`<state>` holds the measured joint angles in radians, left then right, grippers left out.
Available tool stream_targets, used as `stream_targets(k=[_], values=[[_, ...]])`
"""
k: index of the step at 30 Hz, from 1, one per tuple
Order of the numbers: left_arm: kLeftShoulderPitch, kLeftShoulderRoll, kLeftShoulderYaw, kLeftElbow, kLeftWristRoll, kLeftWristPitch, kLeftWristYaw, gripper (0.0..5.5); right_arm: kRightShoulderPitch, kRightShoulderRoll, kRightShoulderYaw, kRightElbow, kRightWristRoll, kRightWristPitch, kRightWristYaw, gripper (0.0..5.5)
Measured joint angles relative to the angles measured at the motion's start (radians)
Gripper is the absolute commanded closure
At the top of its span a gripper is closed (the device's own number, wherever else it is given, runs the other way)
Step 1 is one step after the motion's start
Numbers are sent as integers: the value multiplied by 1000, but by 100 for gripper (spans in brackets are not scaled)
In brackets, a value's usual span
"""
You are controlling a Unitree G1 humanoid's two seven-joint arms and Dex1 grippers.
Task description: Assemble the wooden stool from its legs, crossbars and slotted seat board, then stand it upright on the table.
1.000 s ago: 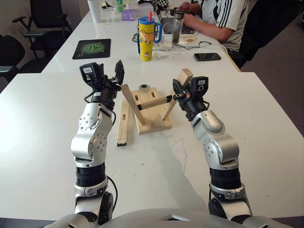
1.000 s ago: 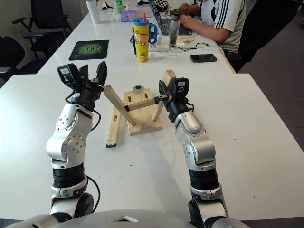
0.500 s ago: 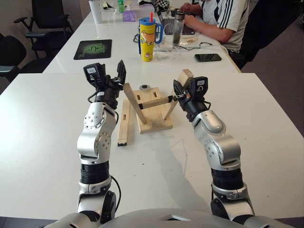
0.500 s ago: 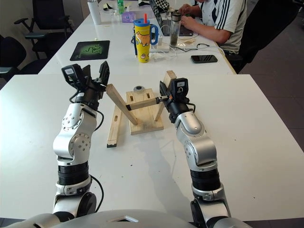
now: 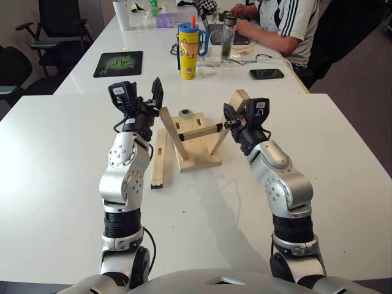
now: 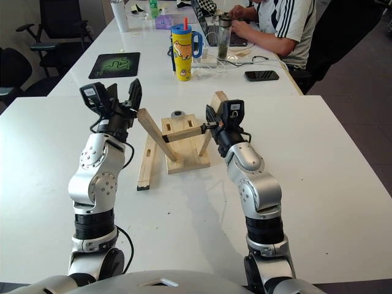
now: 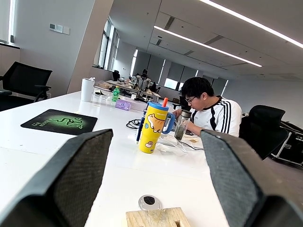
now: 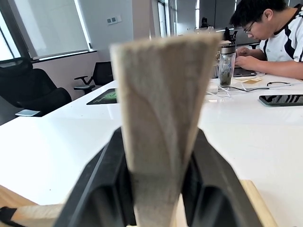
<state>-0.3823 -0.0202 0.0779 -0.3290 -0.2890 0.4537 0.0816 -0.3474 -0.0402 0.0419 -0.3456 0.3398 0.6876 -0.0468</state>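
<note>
The slotted seat board lies flat on the white table. A slanted left leg and right leg rise from it, joined by a crossbar. My right gripper is shut on the right leg near its upper end. My left gripper stands open just left of the left leg's top, touching nothing; its wide-apart fingers have no leg between them. A loose slotted leg lies on the table left of the seat board.
A round grommet sits just behind the stool parts. On the table behind stand a yellow cup, a black mouse pad, a phone and a bottle. A person works there on a laptop.
My left arm has swung inward, bringing the open gripper slightly nearer the left leg's top. The right gripper keeps its hold on the right leg, unmoved.
</note>
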Motion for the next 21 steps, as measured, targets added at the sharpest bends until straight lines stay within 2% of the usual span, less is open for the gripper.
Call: stream_targets(k=[13, 21], values=[[33, 8, -39, -76, 104, 32, 31, 210, -77, 208, -62, -17, -50, 178, -204, 440], [36, 7, -40, -89, 125, 51, 33, 210, -79, 208, -55, -17, -52, 185, -211, 439]])
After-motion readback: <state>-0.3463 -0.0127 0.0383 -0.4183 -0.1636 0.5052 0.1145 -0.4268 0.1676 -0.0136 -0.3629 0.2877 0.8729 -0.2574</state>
